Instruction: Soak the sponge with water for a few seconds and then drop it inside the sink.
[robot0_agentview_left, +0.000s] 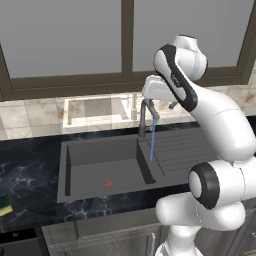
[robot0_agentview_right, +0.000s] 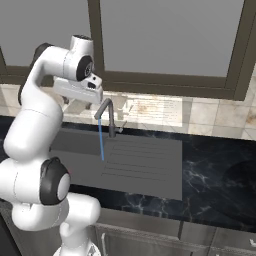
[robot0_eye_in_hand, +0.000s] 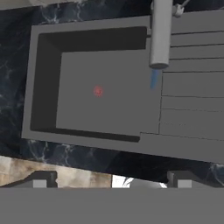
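1 sink (robot0_agentview_left: 80, 172), 1 sponge (robot0_agentview_left: 4, 204), 1 faucet (robot0_agentview_left: 145, 117).

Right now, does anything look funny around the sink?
Yes. The water from the faucet lands on the sink's ribbed drainboard, not in the basin.

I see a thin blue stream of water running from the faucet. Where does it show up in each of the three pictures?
Left base view: the water falls right of centre, landing by the sink's basin edge.
Right base view: it runs left of centre, beside the white arm.
Hand view: a short blue streak under the spout, upper right.
Shared landmark: the faucet.
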